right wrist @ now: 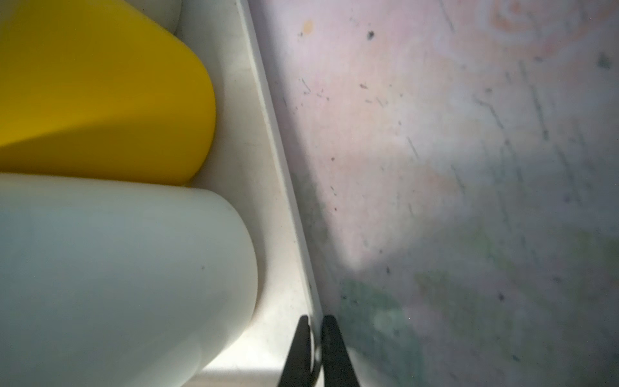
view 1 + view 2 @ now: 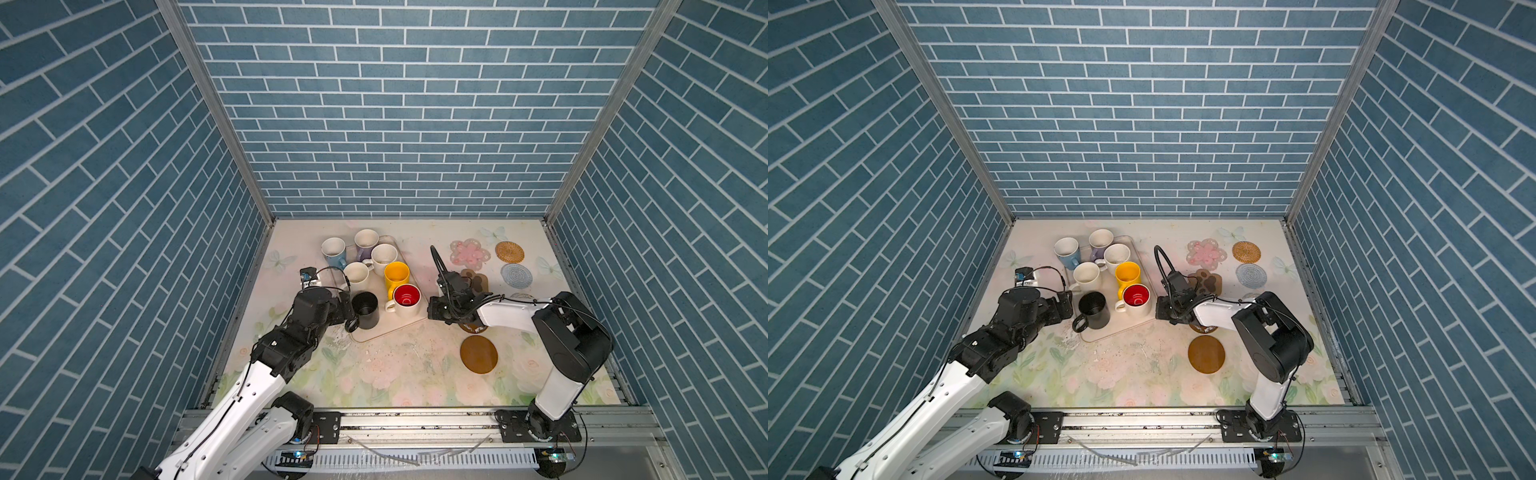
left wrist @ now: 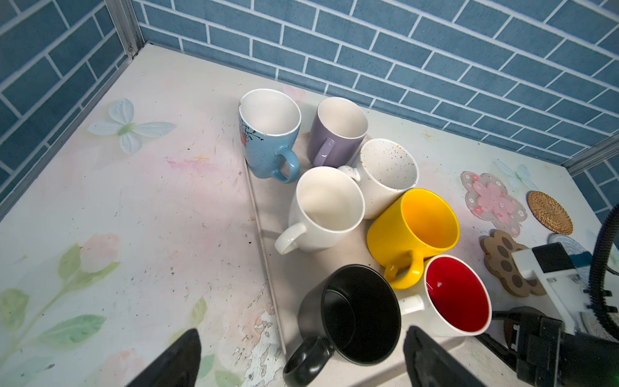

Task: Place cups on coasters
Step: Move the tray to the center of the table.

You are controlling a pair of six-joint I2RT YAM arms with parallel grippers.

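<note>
Ceramic cups point(image 2: 397, 274): 0/7 on flat mat coasters point(image 2: 478, 354). L gripper point(image 3: 301, 338) wide by black mug point(image 3: 358, 315); R gripper point(image 1: 315, 321) pinches cream tray point(image 1: 264, 100) rim.

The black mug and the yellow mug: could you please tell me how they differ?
The black mug is black throughout, the yellow mug yellow. The black mug stands at the tray's near corner, before the open left end effector; the yellow mug stands farther back, beside the red-lined mug. Both are upright.
</note>
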